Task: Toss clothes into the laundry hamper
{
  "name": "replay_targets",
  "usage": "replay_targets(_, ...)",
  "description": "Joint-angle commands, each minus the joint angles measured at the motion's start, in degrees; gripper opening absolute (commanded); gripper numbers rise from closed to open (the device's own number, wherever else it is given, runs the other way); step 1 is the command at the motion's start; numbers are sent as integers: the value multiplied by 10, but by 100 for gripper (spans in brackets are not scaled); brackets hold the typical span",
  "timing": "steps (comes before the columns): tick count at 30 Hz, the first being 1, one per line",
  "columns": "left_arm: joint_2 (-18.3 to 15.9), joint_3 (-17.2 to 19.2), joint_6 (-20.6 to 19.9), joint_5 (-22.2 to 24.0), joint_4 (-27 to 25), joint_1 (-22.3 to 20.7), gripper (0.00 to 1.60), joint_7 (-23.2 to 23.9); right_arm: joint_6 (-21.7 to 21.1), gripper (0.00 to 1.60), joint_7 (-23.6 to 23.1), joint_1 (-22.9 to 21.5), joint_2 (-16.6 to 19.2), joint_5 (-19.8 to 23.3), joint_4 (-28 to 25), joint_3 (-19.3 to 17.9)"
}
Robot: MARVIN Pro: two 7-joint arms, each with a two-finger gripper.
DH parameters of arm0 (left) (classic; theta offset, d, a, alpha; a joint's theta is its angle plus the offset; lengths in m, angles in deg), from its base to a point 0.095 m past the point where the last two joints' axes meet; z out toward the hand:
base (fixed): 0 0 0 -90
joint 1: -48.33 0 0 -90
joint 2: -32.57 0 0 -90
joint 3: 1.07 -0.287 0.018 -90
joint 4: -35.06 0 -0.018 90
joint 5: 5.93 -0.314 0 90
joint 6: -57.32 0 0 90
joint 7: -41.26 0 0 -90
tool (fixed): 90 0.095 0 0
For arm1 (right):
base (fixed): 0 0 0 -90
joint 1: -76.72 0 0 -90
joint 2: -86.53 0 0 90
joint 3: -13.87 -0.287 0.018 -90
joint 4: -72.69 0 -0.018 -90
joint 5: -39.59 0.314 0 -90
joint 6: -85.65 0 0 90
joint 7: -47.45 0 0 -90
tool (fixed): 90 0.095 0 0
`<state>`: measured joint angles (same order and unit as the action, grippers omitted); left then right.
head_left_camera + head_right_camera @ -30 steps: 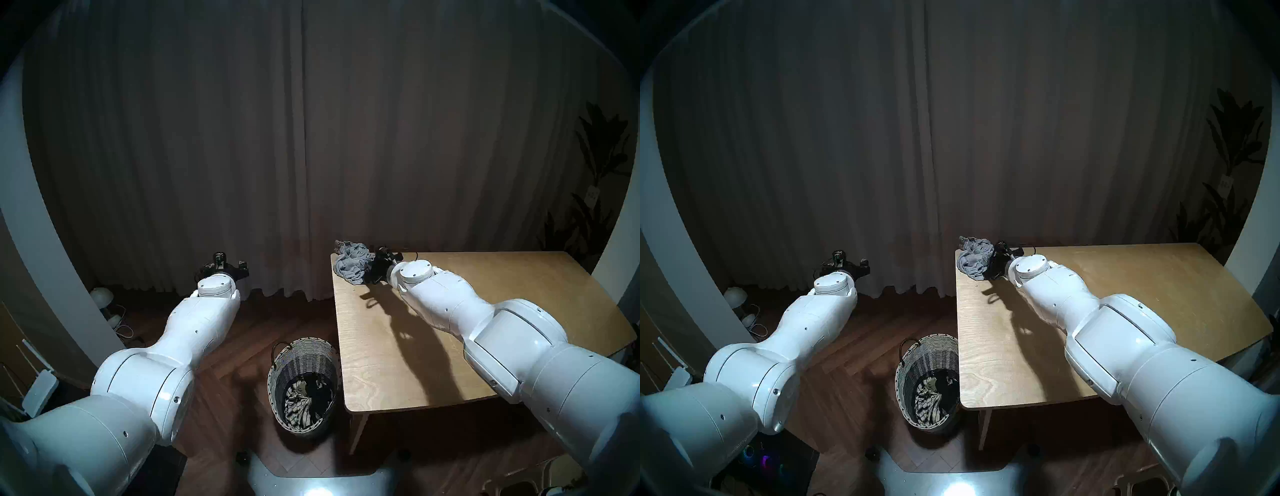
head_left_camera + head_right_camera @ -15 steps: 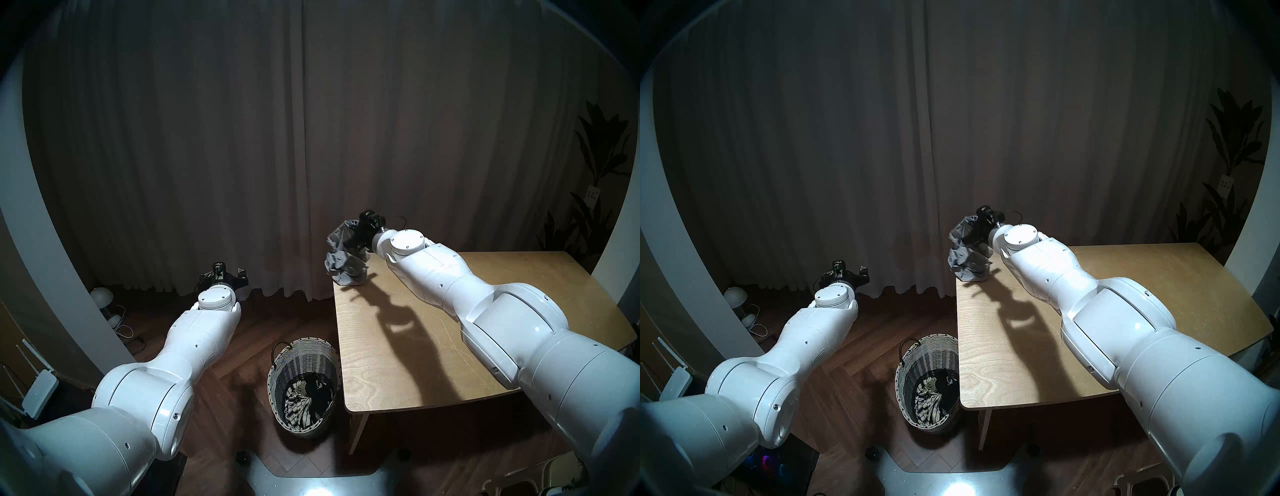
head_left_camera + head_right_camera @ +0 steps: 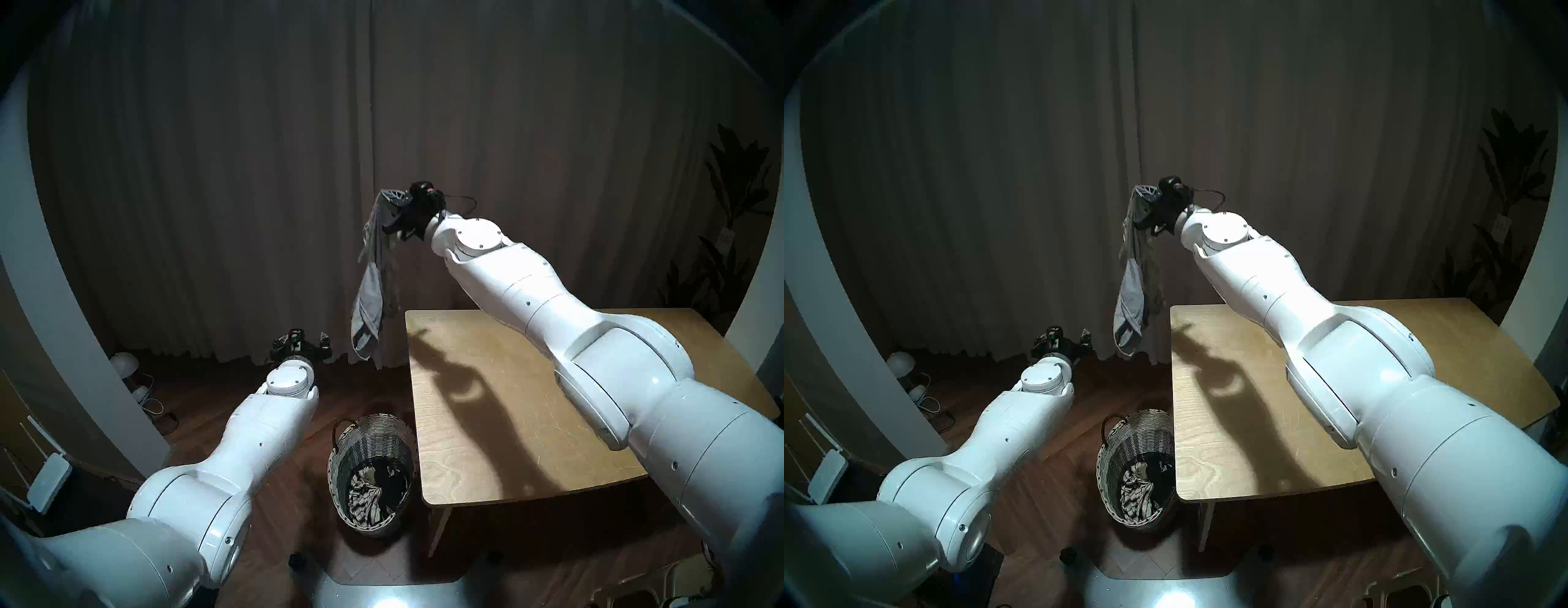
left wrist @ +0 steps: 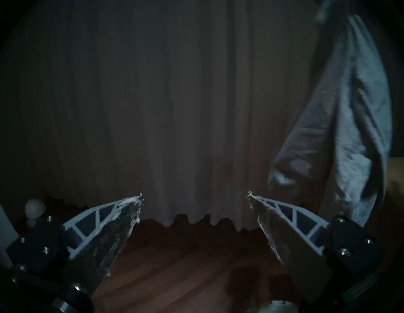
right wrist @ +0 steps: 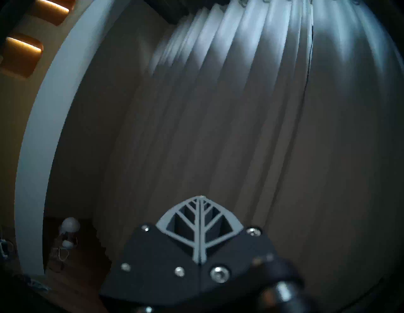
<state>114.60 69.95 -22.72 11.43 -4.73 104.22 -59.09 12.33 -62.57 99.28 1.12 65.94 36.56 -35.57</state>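
My right gripper (image 3: 385, 196) (image 3: 1141, 193) is shut on the heather grey garment (image 3: 370, 293) (image 3: 1131, 297) and holds it high beyond the table's far left corner. The garment hangs free, left of the table (image 3: 445, 467) edge, above the floor. In the right wrist view the fingers (image 5: 200, 209) are pressed together and the cloth is hidden. My left gripper (image 3: 302, 339) (image 4: 194, 195) is open and empty, low, just left of the hanging garment (image 4: 349, 109). The wicker hamper (image 3: 339, 450) (image 3: 1108, 454) stands on the floor by the table's near left corner. It holds the cream striped garment (image 3: 365, 499) and the black one (image 3: 396, 477). I cannot make out the olive knit.
A pale curtain (image 3: 254, 170) hangs behind. White lamps and cables (image 3: 125, 367) lie on the floor at far left, and a white router (image 3: 46, 479) stands at the left edge. A table leg (image 3: 439, 530) is right of the hamper. A plant (image 3: 734, 204) stands far right.
My right gripper has risen up and to the left with the grey garment, which left the table and unrolled to hang free. My left arm has swung right, toward the garment.
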Motion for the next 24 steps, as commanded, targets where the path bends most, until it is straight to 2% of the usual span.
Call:
replay_targets(1,45,-25,63,-9,-67,-36,160,31,13,0,0,-29,-19,4,-31,-7)
replay_targets(7,59,-43,111,-12,-106,-31,160,56,7,0,-1,-19,-32,1,-24,1)
replay_targets(15,40,-46,181,-16,-168,-1,160,67,8,0,0,-7,-50,-2,-19,15)
replay_targets(16,36,-44,190,-16,-176,4,130,67,8,0,1,-6,-50,-2,-19,17)
replay_targets(17,32,-43,198,-16,-190,11,26,67,8,0,2,-5,-51,-2,-19,19)
replay_targets(18,29,-41,208,-17,-191,15,0,66,9,0,3,-4,-50,-2,-18,20)
replay_targets(22,12,-35,235,-22,-238,44,0,66,11,0,8,-2,-47,-2,-17,24)
replay_targets(23,13,-33,232,-23,-212,37,0,67,12,0,10,-2,-46,-2,-17,25)
replay_targets(24,7,-31,251,-23,-235,49,0,67,13,0,11,-2,-45,-2,-17,25)
